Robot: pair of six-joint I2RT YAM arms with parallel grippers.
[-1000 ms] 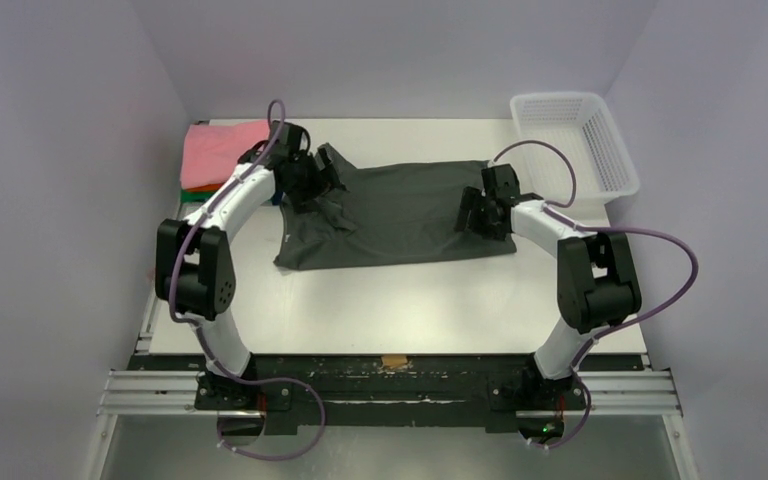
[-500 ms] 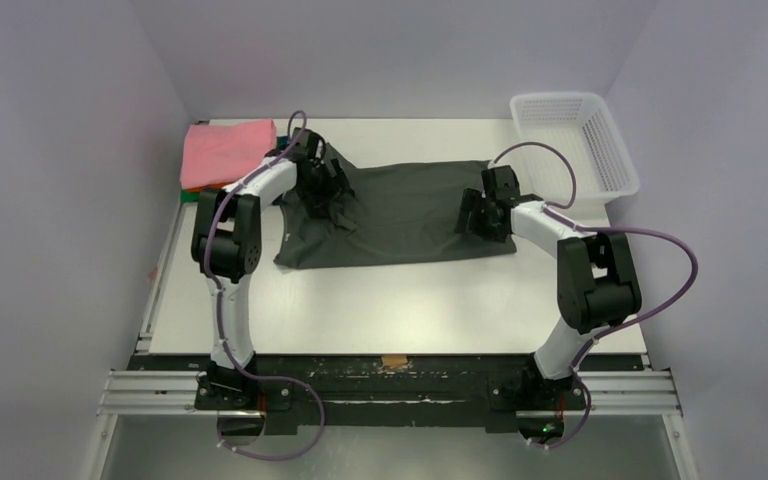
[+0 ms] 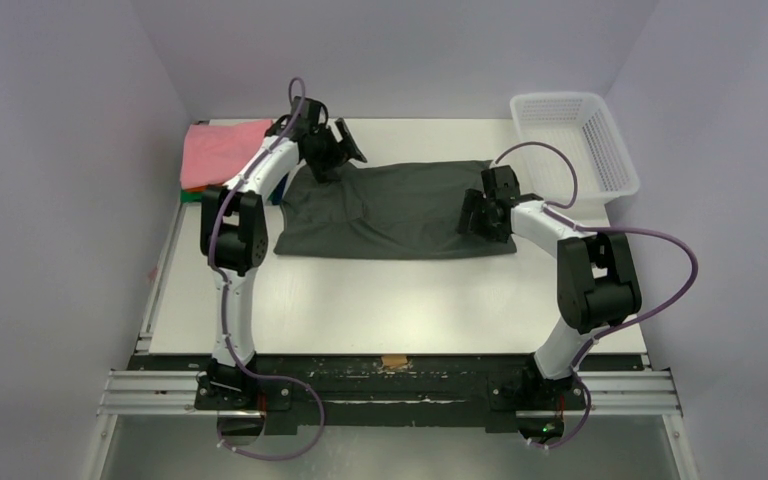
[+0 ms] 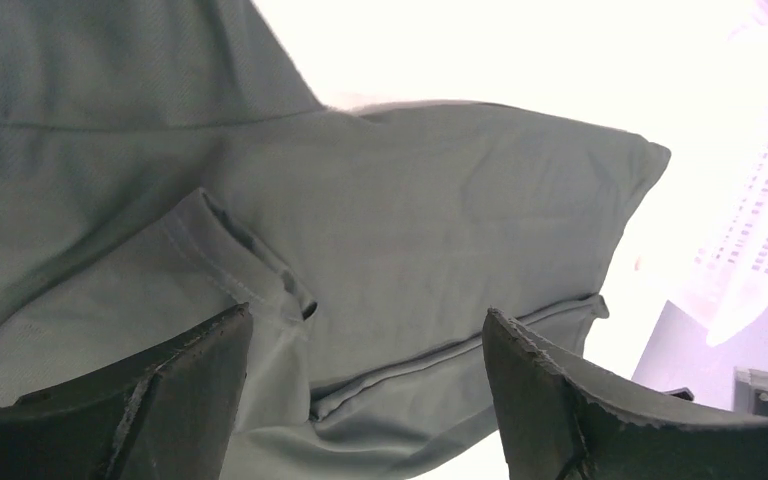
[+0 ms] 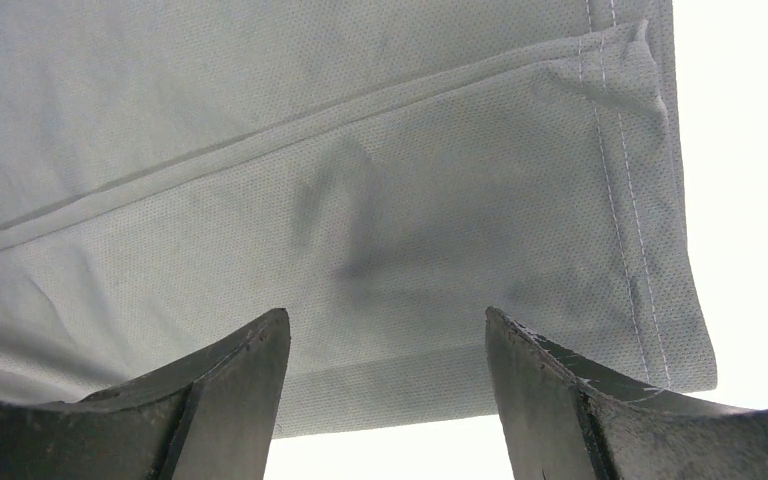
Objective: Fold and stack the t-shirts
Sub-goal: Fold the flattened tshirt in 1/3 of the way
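Observation:
The dark charcoal-grey t-shirt (image 3: 395, 210) lies folded lengthwise in the middle of the table. It also shows in the left wrist view (image 4: 430, 230) and the right wrist view (image 5: 360, 180). My left gripper (image 3: 335, 145) is open and empty, raised over the shirt's far left corner. My right gripper (image 3: 480, 215) is open and empty, low over the shirt's right end. A folded pink t-shirt (image 3: 222, 150) tops a stack at the far left, with an orange edge (image 3: 192, 188) and a green edge (image 3: 188, 197) below it. The dark blue one is hidden.
A white plastic mesh basket (image 3: 572, 140) stands at the far right corner and shows faintly in the left wrist view (image 4: 760, 200). Walls close the table on the left, back and right. The arm bases and a rail run along the near edge.
My left gripper moved toward the far edge. The shirt's left side now lies flatter. The right arm has barely moved.

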